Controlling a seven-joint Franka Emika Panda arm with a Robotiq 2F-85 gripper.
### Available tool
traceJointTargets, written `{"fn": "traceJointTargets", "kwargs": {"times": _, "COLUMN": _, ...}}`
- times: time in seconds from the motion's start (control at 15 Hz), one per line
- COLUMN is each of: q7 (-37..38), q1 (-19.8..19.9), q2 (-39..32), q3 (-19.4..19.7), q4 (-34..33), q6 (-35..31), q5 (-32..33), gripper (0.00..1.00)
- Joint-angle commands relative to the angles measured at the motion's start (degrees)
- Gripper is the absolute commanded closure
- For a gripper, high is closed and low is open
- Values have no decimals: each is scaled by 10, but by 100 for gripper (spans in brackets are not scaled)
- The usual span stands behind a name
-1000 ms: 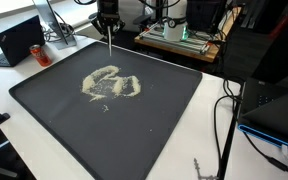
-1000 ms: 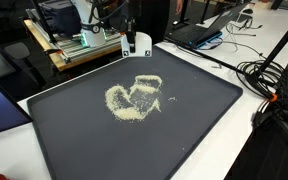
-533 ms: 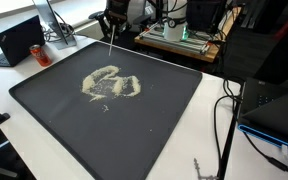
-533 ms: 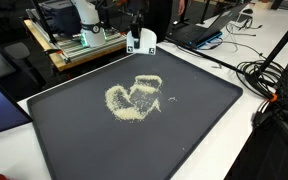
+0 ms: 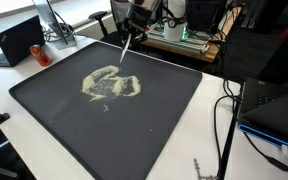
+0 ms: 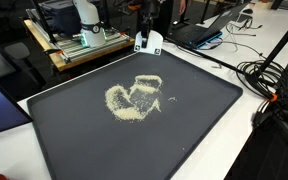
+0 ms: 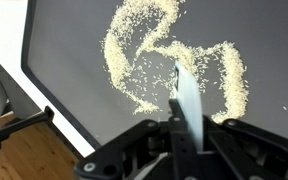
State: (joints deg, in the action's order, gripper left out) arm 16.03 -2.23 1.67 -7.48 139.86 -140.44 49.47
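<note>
A loop-shaped scatter of pale grains (image 5: 109, 85) (image 6: 134, 97) (image 7: 231, 80) lies on a large black tray (image 5: 164, 120) (image 6: 204, 120) (image 7: 74, 60). My gripper (image 5: 137, 22) (image 6: 144, 14) (image 7: 184, 128) hangs over the tray's far edge, shut on a thin white flat scraper (image 5: 127, 48) (image 6: 149, 42) (image 7: 187, 100). The blade slants down toward the tray, its tip above the surface just short of the grains. In the wrist view the blade points at the middle of the grain loop.
A laptop (image 5: 19, 40) and a red can (image 5: 41, 55) sit beyond one tray corner. A machine on a wooden stand (image 5: 179, 32) (image 6: 79, 40) is behind the arm. Cables (image 5: 229, 120) (image 6: 269, 80) trail beside the tray, and another laptop (image 6: 199, 32) lies nearby.
The gripper has travelled sideways along the tray's far edge, carrying the scraper. The blade now slants instead of hanging straight down. The grains have not moved.
</note>
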Motion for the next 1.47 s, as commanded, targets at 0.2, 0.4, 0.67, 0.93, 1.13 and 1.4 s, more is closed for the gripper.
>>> {"fn": "traceJointTargets", "kwargs": {"times": 0.2, "q7": 41, "q1": -28, "q2": -24, "q3": 0, "q4": -6, "q6": 9, "q5": 18, "gripper": 96}}
{"fn": "traceJointTargets", "kwargs": {"times": 0.4, "q7": 64, "q1": -34, "q2": -42, "q3": -4, "q4": -15, "q6": 19, "q5": 31, "gripper": 99}}
{"fn": "traceJointTargets", "kwargs": {"times": 0.67, "q7": 130, "q1": -56, "q2": -62, "q3": -12, "q4": -24, "q6": 60, "q5": 45, "gripper": 99}}
{"fn": "traceJointTargets", "kwargs": {"times": 0.93, "q7": 166, "q1": -84, "q2": -88, "q3": -21, "q4": -44, "q6": 86, "q5": 37, "gripper": 99}}
{"fn": "traceJointTargets", "kwargs": {"times": 1.13, "q7": 163, "q1": -99, "q2": -103, "q3": -24, "q4": -70, "q6": 99, "q5": 34, "gripper": 99}}
{"fn": "traceJointTargets", "kwargs": {"times": 1.4, "q7": 116, "q1": -98, "q2": -115, "q3": -20, "q4": -107, "q6": 117, "q5": 8, "gripper": 99}}
